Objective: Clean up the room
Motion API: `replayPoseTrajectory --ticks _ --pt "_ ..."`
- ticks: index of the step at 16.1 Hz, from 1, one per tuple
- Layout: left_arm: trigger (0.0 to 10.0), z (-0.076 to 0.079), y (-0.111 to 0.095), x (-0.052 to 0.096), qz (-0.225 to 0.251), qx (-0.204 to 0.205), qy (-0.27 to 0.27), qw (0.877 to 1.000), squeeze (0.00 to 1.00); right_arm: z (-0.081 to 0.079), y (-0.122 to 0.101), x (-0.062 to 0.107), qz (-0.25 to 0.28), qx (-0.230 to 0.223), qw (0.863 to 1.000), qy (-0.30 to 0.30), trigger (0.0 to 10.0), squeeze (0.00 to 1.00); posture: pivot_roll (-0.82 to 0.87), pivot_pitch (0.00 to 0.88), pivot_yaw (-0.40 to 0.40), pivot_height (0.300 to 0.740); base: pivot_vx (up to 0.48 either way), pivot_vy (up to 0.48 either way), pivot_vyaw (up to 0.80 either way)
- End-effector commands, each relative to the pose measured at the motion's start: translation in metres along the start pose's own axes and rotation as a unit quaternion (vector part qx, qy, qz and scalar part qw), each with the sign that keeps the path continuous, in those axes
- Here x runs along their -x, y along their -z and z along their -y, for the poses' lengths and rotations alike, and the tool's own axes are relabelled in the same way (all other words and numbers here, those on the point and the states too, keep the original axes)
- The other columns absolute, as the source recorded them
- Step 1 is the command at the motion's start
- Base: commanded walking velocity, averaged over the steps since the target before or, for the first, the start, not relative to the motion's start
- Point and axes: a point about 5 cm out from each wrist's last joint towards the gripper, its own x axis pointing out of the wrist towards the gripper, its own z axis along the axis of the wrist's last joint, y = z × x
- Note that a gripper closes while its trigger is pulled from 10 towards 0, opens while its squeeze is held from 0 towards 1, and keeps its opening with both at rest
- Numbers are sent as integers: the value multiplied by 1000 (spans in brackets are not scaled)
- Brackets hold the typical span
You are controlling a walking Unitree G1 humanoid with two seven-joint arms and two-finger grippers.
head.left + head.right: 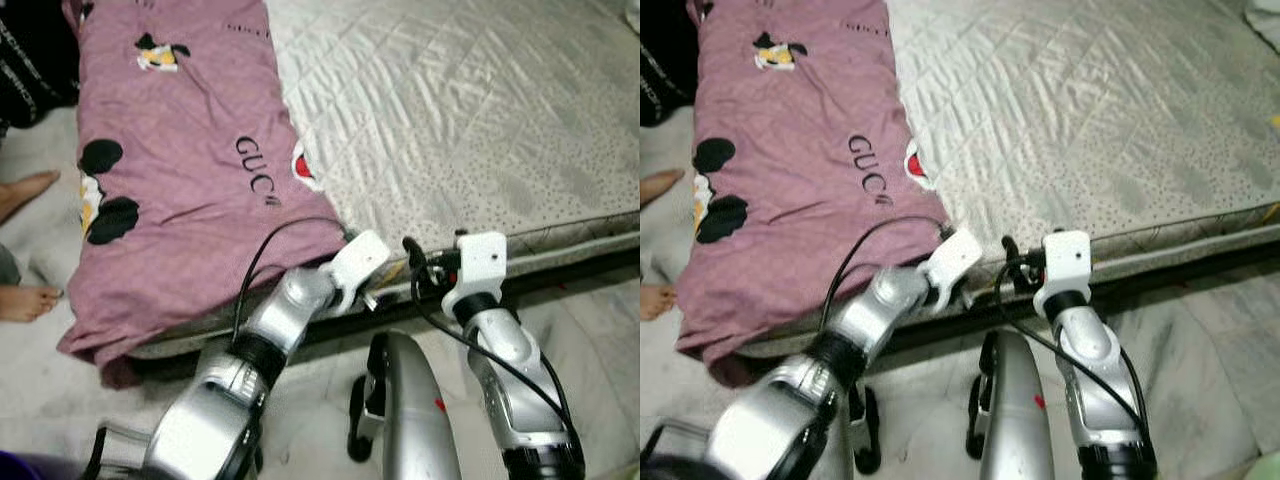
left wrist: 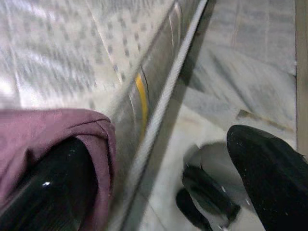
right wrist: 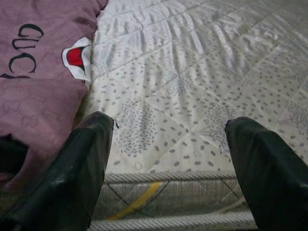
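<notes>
A mauve blanket point(image 1: 170, 180) with cartoon prints and black letters covers the left part of a quilted grey mattress point(image 1: 480, 120) that lies on the floor. My left gripper point(image 2: 159, 159) is at the blanket's near corner on the mattress edge. It is open, with one finger point(image 2: 48, 187) pressed into the mauve fabric and the other point(image 2: 269, 178) out over the floor. My right gripper point(image 3: 168, 139) hovers at the mattress edge just right of the blanket, open wide with nothing between its fingers.
A person's bare feet point(image 1: 25, 300) rest on the floor left of the blanket, with dark clothing point(image 1: 30, 50) at the far left. Marble floor point(image 1: 590, 320) runs along the mattress's near side. My own silver body point(image 1: 410, 410) stands between the arms.
</notes>
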Motion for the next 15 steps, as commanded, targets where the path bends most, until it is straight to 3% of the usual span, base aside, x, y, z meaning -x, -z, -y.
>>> replayPoseTrajectory --ticks 1,3,4,6,7,9,10,11,12,13,15 --pt "10000 3 21 8 -31 19 -18 999 0 0 8 4 -13 -2 1000 1 10000 0 -42 192 -15 582 0 0 0" --pt "10000 9 41 16 -60 35 -22 997 0 -3 10 2 -16 -4 1000 -6 10000 0 -36 192 -16 582 0 0 0" --pt "10000 15 44 20 -65 22 -16 997 0 -4 10 0 -18 -5 1000 -11 10000 0 -25 188 -22 582 0 0 0" --pt "10000 14 37 25 -72 -12 -8 997 0 -6 10 -3 -18 -5 1000 -19 10000 0 -20 184 -25 582 0 0 0" --pt "10000 9 27 30 -62 -60 -23 996 0 -5 10 -5 -17 -4 1000 -20 10000 0 -20 179 -26 582 0 0 0" --pt "10000 4 21 37 -50 -87 -44 994 0 -4 9 -7 -14 -2 1000 -18 10000 0 -20 177 -23 582 0 0 0" --pt "10000 -2 18 42 -37 -104 -65 992 0 -2 8 -7 -12 -1 1000 -15 10000 0 -19 176 -21 582 0 0 0" --pt "10000 -12 9 58 -5 -131 -111 985 0 1 6 -9 -6 0 1000 -7 10000 0 -14 177 -20 582 0 0 0" --pt "10000 -14 4 64 9 -133 -117 984 0 1 6 -10 -5 -1 1000 -5 10000 0 -14 177 -20 582 0 0 0" --pt "10000 -16 -3 72 33 -131 -127 983 0 1 6 -11 -4 -2 1000 -4 10000 0 -4 178 -22 582 0 0 0" --pt "10000 -33 -19 93 105 -89 -215 967 0 -3 5 -13 -1 -4 1000 -7 10000 0 5 179 -25 582 0 0 0"
